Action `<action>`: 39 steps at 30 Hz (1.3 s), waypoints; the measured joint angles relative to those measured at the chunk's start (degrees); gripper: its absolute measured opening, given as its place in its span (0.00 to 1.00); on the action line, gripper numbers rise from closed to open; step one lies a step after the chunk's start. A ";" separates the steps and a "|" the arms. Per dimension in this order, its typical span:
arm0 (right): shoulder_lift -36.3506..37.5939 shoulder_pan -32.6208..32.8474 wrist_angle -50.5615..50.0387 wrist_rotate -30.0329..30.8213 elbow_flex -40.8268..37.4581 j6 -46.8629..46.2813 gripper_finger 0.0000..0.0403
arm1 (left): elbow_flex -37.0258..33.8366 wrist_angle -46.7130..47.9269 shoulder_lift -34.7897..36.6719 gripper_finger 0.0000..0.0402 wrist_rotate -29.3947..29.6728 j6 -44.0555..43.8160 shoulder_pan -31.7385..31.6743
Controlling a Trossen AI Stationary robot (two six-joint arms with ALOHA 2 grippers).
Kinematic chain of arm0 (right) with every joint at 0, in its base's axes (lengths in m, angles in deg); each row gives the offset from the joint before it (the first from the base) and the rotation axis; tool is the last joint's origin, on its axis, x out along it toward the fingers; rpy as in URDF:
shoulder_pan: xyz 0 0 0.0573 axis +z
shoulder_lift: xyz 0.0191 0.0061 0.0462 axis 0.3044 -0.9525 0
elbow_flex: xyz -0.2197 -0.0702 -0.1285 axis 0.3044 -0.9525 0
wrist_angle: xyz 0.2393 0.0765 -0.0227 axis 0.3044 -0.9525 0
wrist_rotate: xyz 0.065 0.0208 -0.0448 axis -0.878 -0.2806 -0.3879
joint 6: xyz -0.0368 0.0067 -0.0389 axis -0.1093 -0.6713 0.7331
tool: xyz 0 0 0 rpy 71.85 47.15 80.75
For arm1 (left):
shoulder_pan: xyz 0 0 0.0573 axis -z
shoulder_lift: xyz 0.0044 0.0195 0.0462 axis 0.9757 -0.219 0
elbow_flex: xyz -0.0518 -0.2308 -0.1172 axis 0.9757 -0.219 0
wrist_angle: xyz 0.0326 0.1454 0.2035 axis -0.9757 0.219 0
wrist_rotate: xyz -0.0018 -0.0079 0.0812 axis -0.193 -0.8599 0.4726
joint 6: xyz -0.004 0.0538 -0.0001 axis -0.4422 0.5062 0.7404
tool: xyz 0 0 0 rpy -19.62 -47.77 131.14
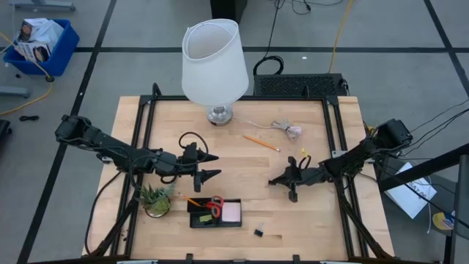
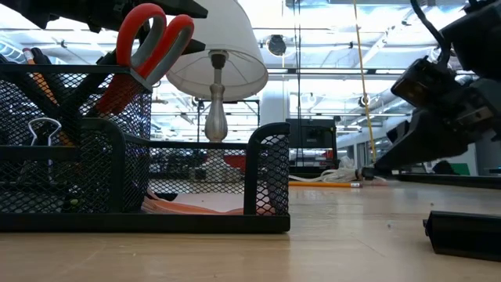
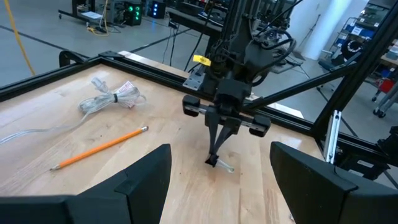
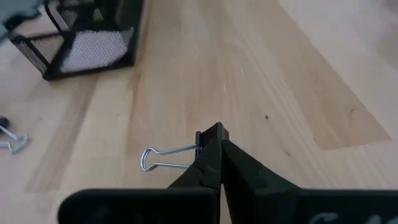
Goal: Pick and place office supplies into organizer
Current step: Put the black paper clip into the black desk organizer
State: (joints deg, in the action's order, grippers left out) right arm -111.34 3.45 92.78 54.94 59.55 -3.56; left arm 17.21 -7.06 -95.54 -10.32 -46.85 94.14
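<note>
The black mesh organizer (image 1: 215, 213) stands near the table's front edge. It holds red-handled scissors (image 1: 215, 204) and a pink sticky-note pad (image 1: 231, 212). My right gripper (image 1: 272, 180) is at mid table, right of the organizer, shut on a small black binder clip (image 4: 211, 138). Another binder clip (image 1: 259, 232) lies by the front edge. An orange pencil (image 1: 261, 143) lies flat farther back. My left gripper (image 1: 211, 166) hovers open behind the organizer, holding nothing. My right gripper pinches the binder clip's black body (image 4: 213, 134) between its two fingertips (image 4: 231, 163), only at their free ends. The fingers slant down from the table's right side. The clip's wire handles (image 4: 166, 158) stick out sideways toward the organizer. Whether the clip is off the wood, I cannot tell.
A white-shaded lamp (image 1: 215, 66) stands at the back centre, and a pale cable bundle (image 1: 289, 130) lies to its right. A small potted plant (image 1: 156, 199) stands left of the organizer. Bare wood lies between my right gripper and the organizer.
</note>
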 joint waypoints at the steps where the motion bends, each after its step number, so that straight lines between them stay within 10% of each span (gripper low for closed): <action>1: 0.00 0.00 0.76 -0.19 0.00 0.04 0.00 | 0.00 0.00 0.00 0.68 0.00 -0.01 0.00; 14: -0.01 4.04 7.55 -1.33 2.63 2.94 0.00 | 0.00 0.04 0.00 0.68 0.26 0.02 0.00; 39: -26.11 11.93 -0.64 -4.23 43.19 21.30 0.00 | 0.04 -1.79 -0.02 0.68 7.56 -2.74 0.00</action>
State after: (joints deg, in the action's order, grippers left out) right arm -137.44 15.38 92.14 50.71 102.74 17.73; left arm 17.25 -8.86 -95.57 -2.76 -49.59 94.14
